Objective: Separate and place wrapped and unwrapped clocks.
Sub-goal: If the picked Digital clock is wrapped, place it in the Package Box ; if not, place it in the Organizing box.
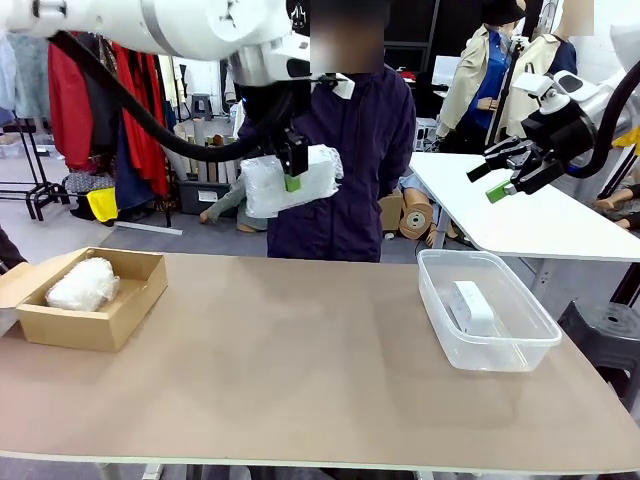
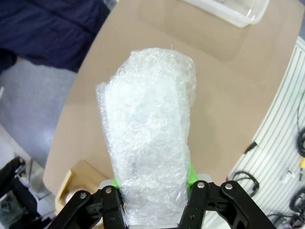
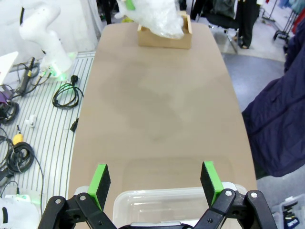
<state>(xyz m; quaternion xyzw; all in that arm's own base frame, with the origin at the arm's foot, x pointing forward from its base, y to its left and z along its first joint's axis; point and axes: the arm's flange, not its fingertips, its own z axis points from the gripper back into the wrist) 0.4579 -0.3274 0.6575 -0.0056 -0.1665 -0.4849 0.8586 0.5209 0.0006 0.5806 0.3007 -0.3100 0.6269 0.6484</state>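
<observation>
Sorting wrapped clocks from the bare one, stock as it stands.

Item 1: wrapped bundle (image 1: 292,180), lumpy white in clear bubble wrap. Carried high above the surface (image 1: 290,370) by the left hand (image 1: 292,172), which is clamped on its near end. Held well clear of everything, probably so it can travel to the box without dragging.

Item 2: second wrapped bundle (image 1: 83,284), lying inside the brown cardboard box (image 1: 125,320) at the left end of the surface. Judged to mark the box as the place for wrapped pieces.

Item 3: bare white block (image 1: 472,305), smooth and rectangular, lying on the floor of the clear plastic tub (image 1: 520,345) at the right end. Judged to be the place for unwrapped pieces; box and tub stand well apart, which keeps the two sorts distinct.

Item 4: right hand (image 1: 505,180), fingers spread wide, holding nothing, raised above the tub's side of the surface.

Item 5: person in a dark top (image 1: 345,150) at the far side, behind the lifted bundle.

Views compared: the left wrist view shows the bubble texture and the green pads (image 2: 191,174) pressing the wrapping, unclear from the front. The right wrist view looks down the whole surface, tub rim (image 3: 162,198) just beneath its open fingers, box (image 3: 164,39) at the far end.
</observation>
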